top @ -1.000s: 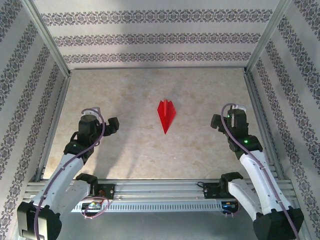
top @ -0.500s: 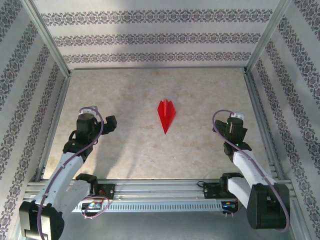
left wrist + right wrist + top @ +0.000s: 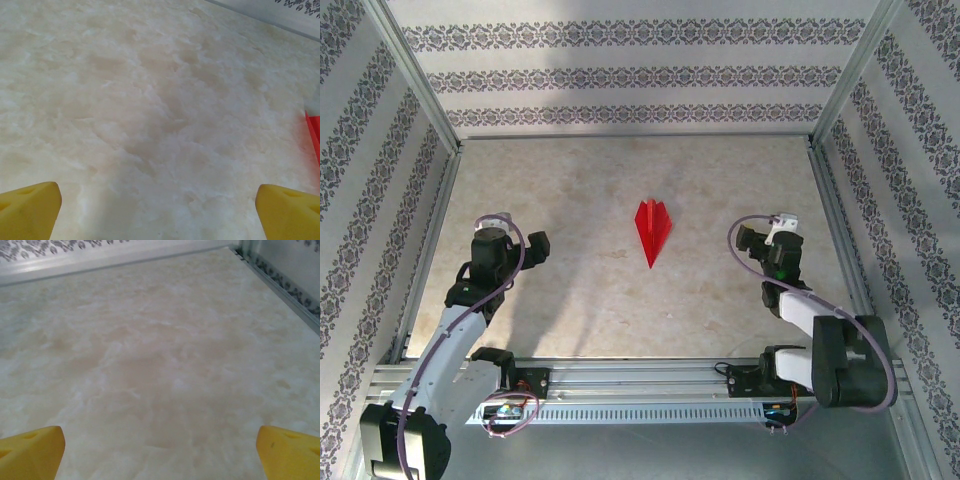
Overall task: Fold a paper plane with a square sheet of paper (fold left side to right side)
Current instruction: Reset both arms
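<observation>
The square sheet of paper lies folded into a slim red paper plane (image 3: pixel 652 230) at the middle of the marble table (image 3: pixel 620 180), its point toward the arms. A sliver of the plane (image 3: pixel 314 134) shows at the right edge of the left wrist view. My left gripper (image 3: pixel 515 230) hovers well to the left of the plane, open and empty, its yellow fingertips (image 3: pixel 30 210) wide apart. My right gripper (image 3: pixel 763 230) stands about as far to the right, also open and empty, with its yellow fingertips (image 3: pixel 290 452) spread over bare table.
Patterned walls (image 3: pixel 620 70) and aluminium frame posts (image 3: pixel 415 70) close the table on three sides. A metal rail (image 3: pixel 640 380) with the arm bases runs along the near edge. The back wall's foot (image 3: pixel 285 285) lies ahead of the right gripper.
The right arm has lowered its gripper, sliding it a little left. The left arm has drawn back slightly. The plane has not moved.
</observation>
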`<state>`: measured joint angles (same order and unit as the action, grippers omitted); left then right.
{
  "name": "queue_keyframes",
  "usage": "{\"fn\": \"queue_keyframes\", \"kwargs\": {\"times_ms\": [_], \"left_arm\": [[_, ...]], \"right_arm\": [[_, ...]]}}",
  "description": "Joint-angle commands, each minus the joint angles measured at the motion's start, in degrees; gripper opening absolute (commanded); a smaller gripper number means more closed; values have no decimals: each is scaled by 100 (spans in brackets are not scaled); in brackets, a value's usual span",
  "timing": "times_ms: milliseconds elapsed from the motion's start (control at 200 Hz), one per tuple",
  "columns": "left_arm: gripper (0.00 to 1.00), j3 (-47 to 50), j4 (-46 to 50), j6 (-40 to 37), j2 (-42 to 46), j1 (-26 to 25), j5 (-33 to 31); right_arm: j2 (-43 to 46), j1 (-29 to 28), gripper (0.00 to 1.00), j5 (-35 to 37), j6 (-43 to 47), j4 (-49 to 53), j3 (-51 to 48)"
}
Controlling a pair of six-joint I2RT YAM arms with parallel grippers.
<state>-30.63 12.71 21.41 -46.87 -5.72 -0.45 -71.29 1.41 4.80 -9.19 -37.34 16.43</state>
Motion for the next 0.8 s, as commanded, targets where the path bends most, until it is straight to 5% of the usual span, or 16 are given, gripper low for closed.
{"fn": "queue_keyframes", "kwargs": {"times_ms": [0, 370, 794], "left_arm": [[100, 57, 21, -18, 36, 114, -39], [100, 85, 21, -114, 11, 209, -34], [100, 276, -486, -575, -230, 334, -170]], "right_arm": [[-274, 35, 98, -416, 313, -848, 103], [-1621, 35, 98, -704, 530, -2349, 101], [-1608, -27, 98, -484, 540, -1750, 458]]}}
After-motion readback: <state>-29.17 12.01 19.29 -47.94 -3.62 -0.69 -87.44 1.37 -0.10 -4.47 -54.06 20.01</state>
